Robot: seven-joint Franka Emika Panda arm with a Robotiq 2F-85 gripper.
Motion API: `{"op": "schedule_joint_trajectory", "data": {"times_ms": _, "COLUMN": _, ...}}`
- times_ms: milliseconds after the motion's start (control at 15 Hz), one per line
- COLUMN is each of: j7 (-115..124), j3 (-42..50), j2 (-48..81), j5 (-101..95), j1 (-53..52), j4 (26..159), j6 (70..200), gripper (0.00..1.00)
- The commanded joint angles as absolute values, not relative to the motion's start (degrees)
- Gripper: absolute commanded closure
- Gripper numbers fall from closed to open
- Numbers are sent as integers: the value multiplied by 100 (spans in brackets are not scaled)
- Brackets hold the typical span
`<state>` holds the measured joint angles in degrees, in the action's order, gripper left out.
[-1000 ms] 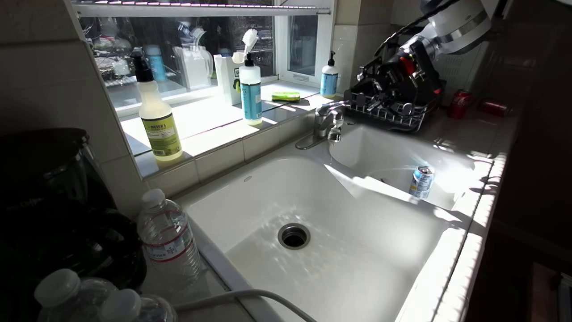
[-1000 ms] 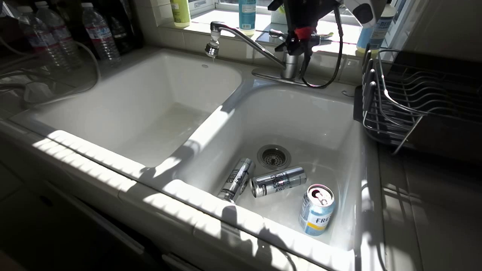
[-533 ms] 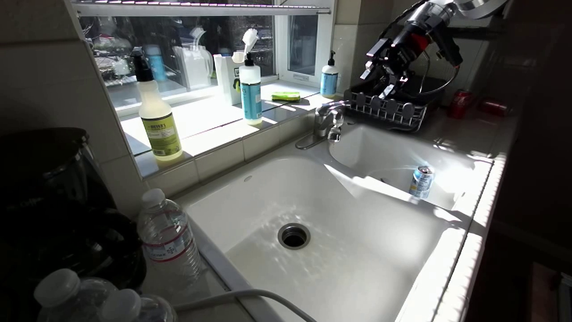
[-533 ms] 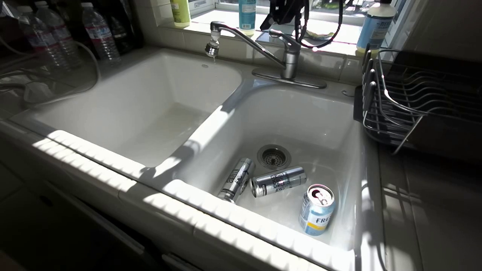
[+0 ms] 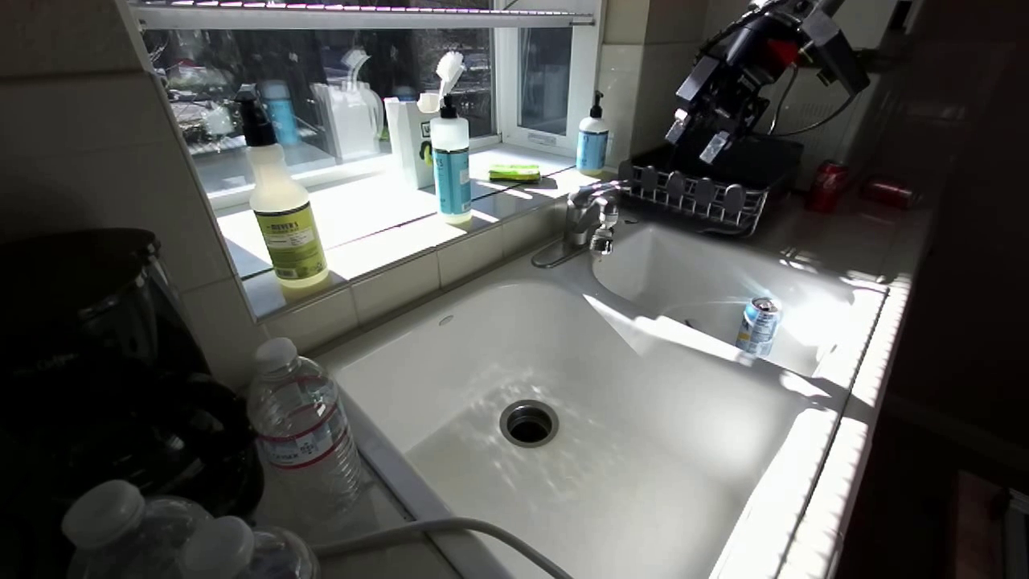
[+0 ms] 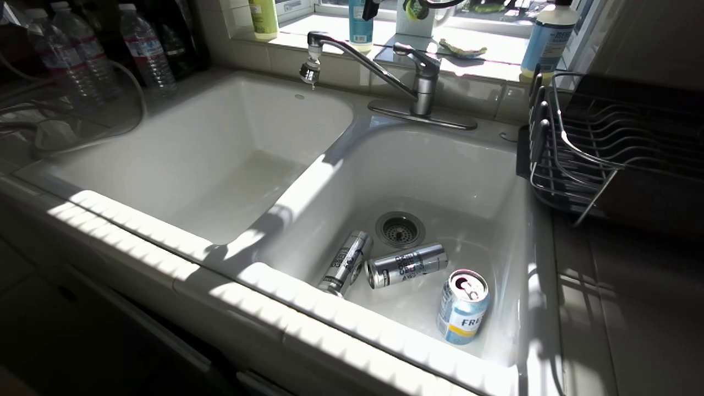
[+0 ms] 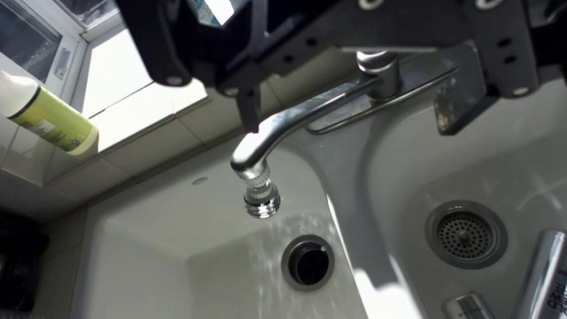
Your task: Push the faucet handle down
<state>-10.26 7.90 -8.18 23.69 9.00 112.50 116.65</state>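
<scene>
Below the faucet handle, one basin holds cans, silver and blue.

Claw black; faucet handle silver; sink white; can blue, yellow-banded; bottle label yellow-green.

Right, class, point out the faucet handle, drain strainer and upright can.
Faucet handle (image 6: 418,56): in an exterior view, on the lever arm.
Drain strainer (image 7: 464,236): in the wrist view, on its central knob.
Upright can (image 6: 463,314): in an exterior view, on its labelled side.
</scene>
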Motion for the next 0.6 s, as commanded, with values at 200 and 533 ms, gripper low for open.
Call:
{"op": "schedule_joint_trajectory", "data": {"times_ms": 200, "j7": -839, "j3": 666, "j2": -1847, "j5": 1909, "j1": 652, "j4": 12276, "j6": 12198, "gripper": 0}}
{"op": "schedule_joint_trajectory", "data": {"times_ms": 533, "j7": -614, "j3": 597, "j2": -2223, "j5": 1631, "j1": 615, "j4": 12539, "j6": 12218, "gripper": 0}}
